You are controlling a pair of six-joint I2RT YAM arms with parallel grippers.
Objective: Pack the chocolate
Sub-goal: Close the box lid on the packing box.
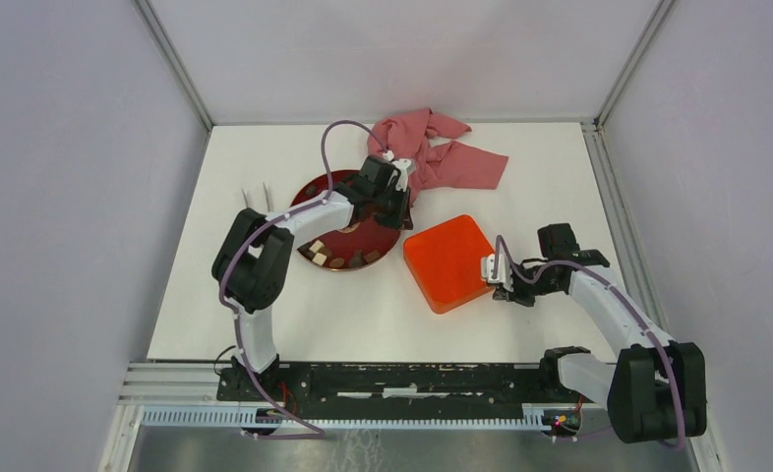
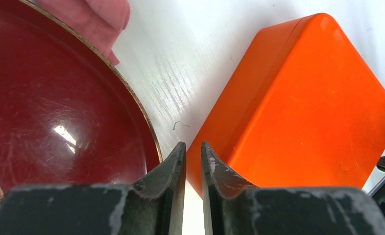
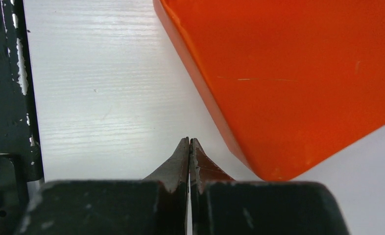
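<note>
- Although the left fingers (image 2: 180, 164) hang over the far right part of the dark-red plate (image 1: 316, 192), the chocolate (image 1: 335, 258) lies in a loose cluster along the plate's near rim. It therefore sits toward the arm bases and a little to the left of those fingers.
- State of the left fingers: drawn in to a narrow slit with nothing between them. The left wrist view shows only bare plate, the orange tin (image 2: 303, 98) and a corner of a pink cloth (image 2: 95, 19), with no piece of chocolate.
- On the other side, the right fingers (image 3: 180, 161) have their tips pressed together and hold nothing. They are low over the white surface (image 3: 107, 98), just beside a corner of the tin.
- Nearer arm: the left one is clearly nearer the chocolate. The right one is nearer the tin, which lies between the two arms, just right of the plate.
- Tin: its smooth top shows no compartments, so I judge it covered and the packing not yet begun.
- Long axis: the pieces are too small from above to tell how each one lies. The cluster as a whole follows the curve of the rim.
- Coming move, as I judge it: the left fingers must widen and travel toward the near rim, while the cover falls to the right arm.
</note>
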